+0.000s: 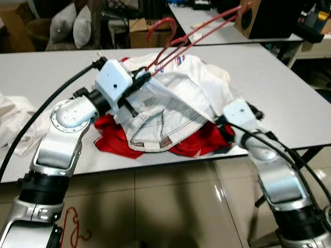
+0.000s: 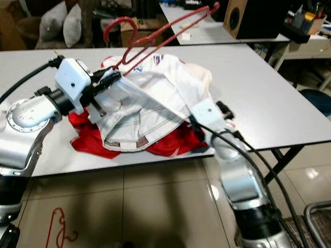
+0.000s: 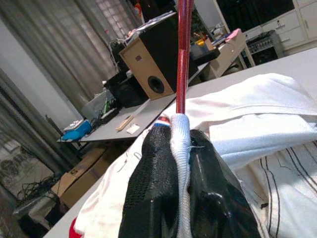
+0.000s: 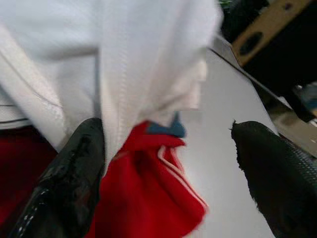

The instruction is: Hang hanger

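Note:
A red hanger [image 1: 178, 37] sticks up and back from a white shirt [image 1: 178, 98] heaped on the grey table [image 1: 289, 98]. My left gripper [image 1: 146, 77] is shut on the shirt's neck fabric [image 3: 181, 134], and the hanger's red bar [image 3: 182, 54] rises out of the same pinch. A red garment [image 1: 111, 140] lies under the shirt. My right gripper [image 4: 168, 134] stands open at the pile's near right edge [image 1: 221, 124]. One of its fingers [image 4: 69, 173] touches the white and red cloth; the other is over bare table.
A second red hanger [image 1: 72, 227] lies on the tiled floor by my left side. White cloth [image 1: 13, 124] rests at the table's left end. Behind are another table [image 1: 217, 32], a speaker [image 1: 264, 18], a cardboard box [image 1: 150, 31] and cushions [image 1: 72, 23].

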Controlling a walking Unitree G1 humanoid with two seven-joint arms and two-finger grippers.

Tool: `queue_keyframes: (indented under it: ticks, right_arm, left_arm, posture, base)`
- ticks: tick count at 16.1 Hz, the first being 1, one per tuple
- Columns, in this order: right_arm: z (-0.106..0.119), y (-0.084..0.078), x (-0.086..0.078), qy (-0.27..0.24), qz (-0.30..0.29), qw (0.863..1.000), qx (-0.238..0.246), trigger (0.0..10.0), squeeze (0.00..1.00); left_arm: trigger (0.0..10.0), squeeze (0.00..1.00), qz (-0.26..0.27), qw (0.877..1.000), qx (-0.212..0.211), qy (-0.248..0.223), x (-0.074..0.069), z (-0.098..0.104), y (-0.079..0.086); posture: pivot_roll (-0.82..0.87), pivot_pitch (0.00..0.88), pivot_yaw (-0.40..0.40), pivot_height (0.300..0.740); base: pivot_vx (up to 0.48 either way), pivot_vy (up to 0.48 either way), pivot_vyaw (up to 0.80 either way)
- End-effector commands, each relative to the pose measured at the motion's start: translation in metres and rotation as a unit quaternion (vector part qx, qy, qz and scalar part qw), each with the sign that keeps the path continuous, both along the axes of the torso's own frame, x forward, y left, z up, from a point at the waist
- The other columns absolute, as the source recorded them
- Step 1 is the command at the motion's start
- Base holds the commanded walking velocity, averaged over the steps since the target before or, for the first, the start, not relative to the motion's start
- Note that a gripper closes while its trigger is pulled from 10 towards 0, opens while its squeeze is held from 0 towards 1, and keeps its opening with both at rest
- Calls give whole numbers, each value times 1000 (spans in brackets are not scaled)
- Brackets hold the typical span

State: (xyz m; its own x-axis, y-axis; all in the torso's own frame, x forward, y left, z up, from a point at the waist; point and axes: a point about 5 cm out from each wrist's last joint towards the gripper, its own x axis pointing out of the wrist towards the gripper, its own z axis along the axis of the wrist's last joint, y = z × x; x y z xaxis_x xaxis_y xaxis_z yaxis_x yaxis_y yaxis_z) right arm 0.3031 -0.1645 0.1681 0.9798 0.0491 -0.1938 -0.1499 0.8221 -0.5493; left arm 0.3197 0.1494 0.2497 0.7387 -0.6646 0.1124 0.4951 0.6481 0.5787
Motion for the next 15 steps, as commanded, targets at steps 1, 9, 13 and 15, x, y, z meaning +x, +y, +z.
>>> queue_keyframes:
  ticks: [1, 9, 13, 15]
  right_arm:
    - [19, -12, -4, -50, -27, 998, 15, 10000, 1000]
    - [40, 59, 5, -126, 81, 982, 118, 10000, 1000]
    - [39, 64, 31, -121, 26, 986, 111, 10000, 1000]
    - [29, 71, 43, -87, 14, 991, 99, 10000, 1000]
  left_arm:
    - [0, 0, -2, 1000, 0, -12, -2, 4, -1]
    - [0, 0, -12, 1000, -7, -12, -2, 3, -8]
    - [0, 0, -11, 1000, -7, -13, -2, 3, -8]
    - [0, 0, -7, 1000, -7, -15, -2, 5, -7]
  posture:
    - [-23, 16, 31, 740]
    - [-23, 0, 27, 740]
    - [-12, 0, 24, 740]
    - [-1, 0, 20, 740]
  base:
    - [0, 0, 0]
    - [0, 0, 0]
    - [0, 0, 0]
    - [0, 0, 0]
